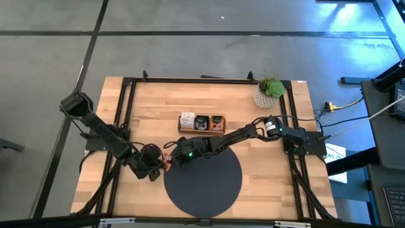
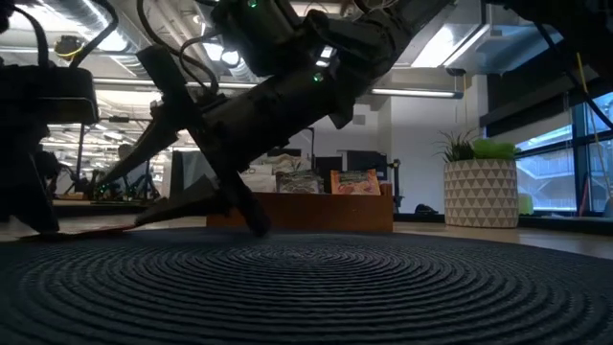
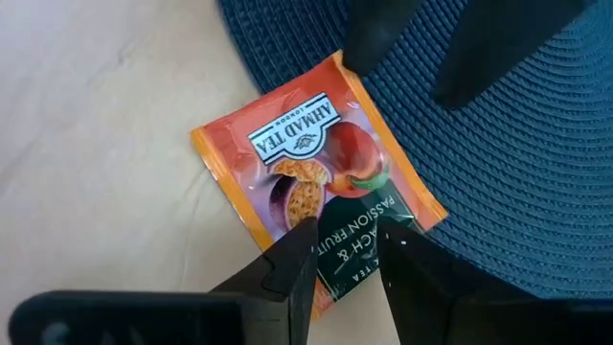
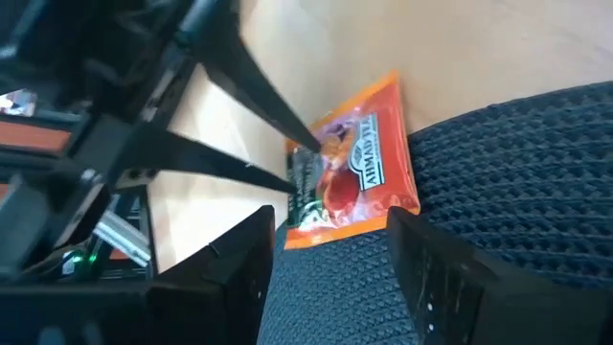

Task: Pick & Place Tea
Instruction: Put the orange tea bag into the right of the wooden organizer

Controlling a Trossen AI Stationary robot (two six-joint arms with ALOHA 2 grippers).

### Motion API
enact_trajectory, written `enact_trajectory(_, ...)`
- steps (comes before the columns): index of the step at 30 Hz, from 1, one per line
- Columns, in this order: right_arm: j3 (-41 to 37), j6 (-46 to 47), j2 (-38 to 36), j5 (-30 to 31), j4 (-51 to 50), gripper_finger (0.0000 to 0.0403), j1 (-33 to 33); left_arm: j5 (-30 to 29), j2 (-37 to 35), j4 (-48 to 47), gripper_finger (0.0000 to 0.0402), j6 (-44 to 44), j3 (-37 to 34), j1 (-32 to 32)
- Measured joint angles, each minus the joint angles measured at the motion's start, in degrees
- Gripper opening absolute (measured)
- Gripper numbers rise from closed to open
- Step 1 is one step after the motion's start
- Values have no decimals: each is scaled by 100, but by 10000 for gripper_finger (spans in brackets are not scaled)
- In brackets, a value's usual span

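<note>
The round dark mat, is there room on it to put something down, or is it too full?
Most of the mat is bare, from its middle to its near and right edges. Wood between the tray and the plant pot is free too. The mat's left rim is crowded: both tools, left and right, meet over an orange tea sachet.

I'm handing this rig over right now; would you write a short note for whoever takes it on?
Left gripper: open, fingers either side of the orange tea sachet at one edge; not closed on it.
Right gripper: open, facing the same sachet from over the dark round mat.
Sachet: flat, half on the mat's edge, half on the table.
Wooden tray: sachets stand in all three compartments.
Left to do: grip this sachet and place it.
</note>
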Motion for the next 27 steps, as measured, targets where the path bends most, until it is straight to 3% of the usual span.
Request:
enact_trajectory(8,113,-195,12,149,-336,204,0,646,-15,81,104,220,-15,50)
enact_trajectory(15,543,-557,39,193,-1247,173,-13,59,-7,102,109,205,-33,59)
enact_trajectory(27,546,-378,50,230,-1117,100,-42,116,-7,252,109,434,-33,256)
